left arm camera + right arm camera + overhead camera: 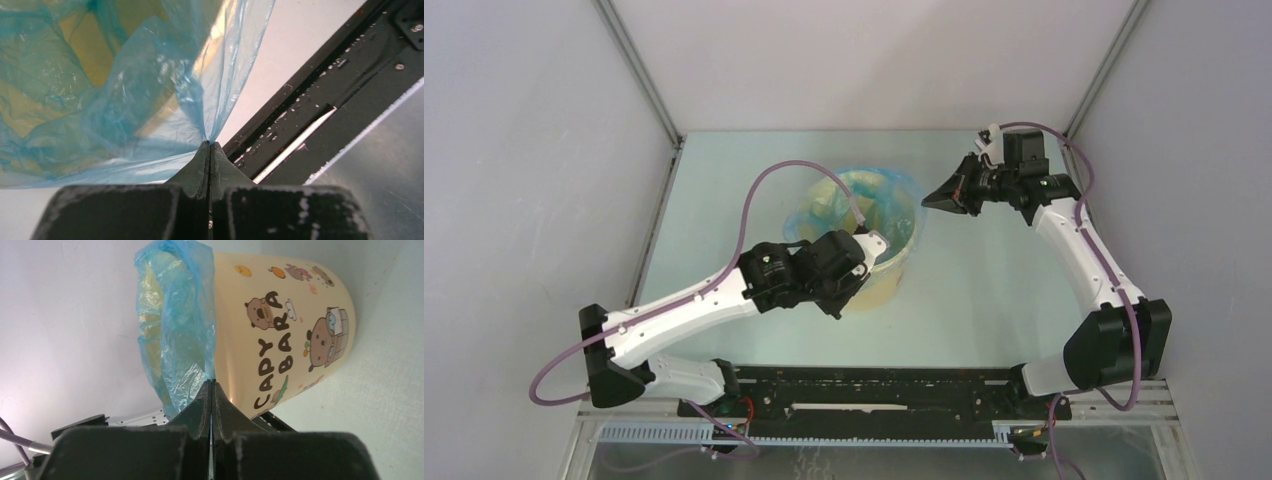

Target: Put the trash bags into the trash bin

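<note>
The pale yellow-tan trash bin (886, 282) stands mid-table; in the right wrist view its wall (280, 315) shows cartoon bears and "CAPY BARA". The light-blue trash bag (876, 190) sits in its mouth and folds over the rim (175, 330). My left gripper (842, 300) is at the bin's near side, shut on a stretched fold of the bag (150, 100). My right gripper (927, 203) is at the bin's right rim. It is shut (212, 382), with thin blue bag film between the jaws where the bag's edge comes down.
The black base rail (874, 395) runs along the near edge and also shows in the left wrist view (320, 100). Grey enclosure walls (544, 150) close in the left, back and right. Purple cables (759, 195) loop over both arms.
</note>
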`<state>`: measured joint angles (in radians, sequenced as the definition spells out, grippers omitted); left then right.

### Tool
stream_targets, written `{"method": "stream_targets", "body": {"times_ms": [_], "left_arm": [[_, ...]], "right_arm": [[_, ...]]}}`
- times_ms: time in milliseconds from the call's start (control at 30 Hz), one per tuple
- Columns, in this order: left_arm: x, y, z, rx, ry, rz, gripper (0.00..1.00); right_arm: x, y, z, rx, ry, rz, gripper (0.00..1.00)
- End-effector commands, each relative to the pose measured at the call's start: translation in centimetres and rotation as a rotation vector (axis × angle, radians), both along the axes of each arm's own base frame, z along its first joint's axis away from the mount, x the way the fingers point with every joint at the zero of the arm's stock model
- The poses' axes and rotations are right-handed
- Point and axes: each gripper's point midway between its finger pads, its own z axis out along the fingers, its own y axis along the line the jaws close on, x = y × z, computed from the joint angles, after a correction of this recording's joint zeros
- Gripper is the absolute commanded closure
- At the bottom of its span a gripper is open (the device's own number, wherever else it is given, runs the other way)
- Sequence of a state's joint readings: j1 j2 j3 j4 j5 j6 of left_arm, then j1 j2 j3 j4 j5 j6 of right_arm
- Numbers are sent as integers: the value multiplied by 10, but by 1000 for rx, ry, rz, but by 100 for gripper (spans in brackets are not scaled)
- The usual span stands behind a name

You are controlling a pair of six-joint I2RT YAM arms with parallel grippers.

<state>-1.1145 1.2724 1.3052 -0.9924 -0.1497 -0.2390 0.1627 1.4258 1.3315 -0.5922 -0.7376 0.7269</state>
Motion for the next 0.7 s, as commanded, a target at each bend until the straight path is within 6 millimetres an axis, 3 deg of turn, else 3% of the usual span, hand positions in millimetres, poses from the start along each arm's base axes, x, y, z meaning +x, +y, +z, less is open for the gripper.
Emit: {"method": "stream_targets", "body": {"times_ms": [0, 133, 267, 367, 533, 600, 667], "left_arm": [[12, -9, 10, -76, -63, 74, 100], [13, -8, 2, -61, -79, 93, 100], [12, -4, -19, -23, -67, 96, 100], [6, -4, -31, -3, -29, 83, 100], [4, -2, -34, -22, -27, 92, 99], [1, -4, -27, -24, -18, 67, 82], [-1, -3, -12, -53, -21, 57, 52]], "right_arm": [[6, -8, -15, -63, -7, 2, 100], [15, -15, -34, -105, -3, -20, 100], [23, -12, -59, -119, 32, -1, 100], [21, -10, -71, -111, 65, 9, 100], [14, -8, -84, -96, 74, 1, 100], [16, -1, -87, -70, 80, 20, 100], [19, 4, -83, -41, 71, 28, 100]]}}
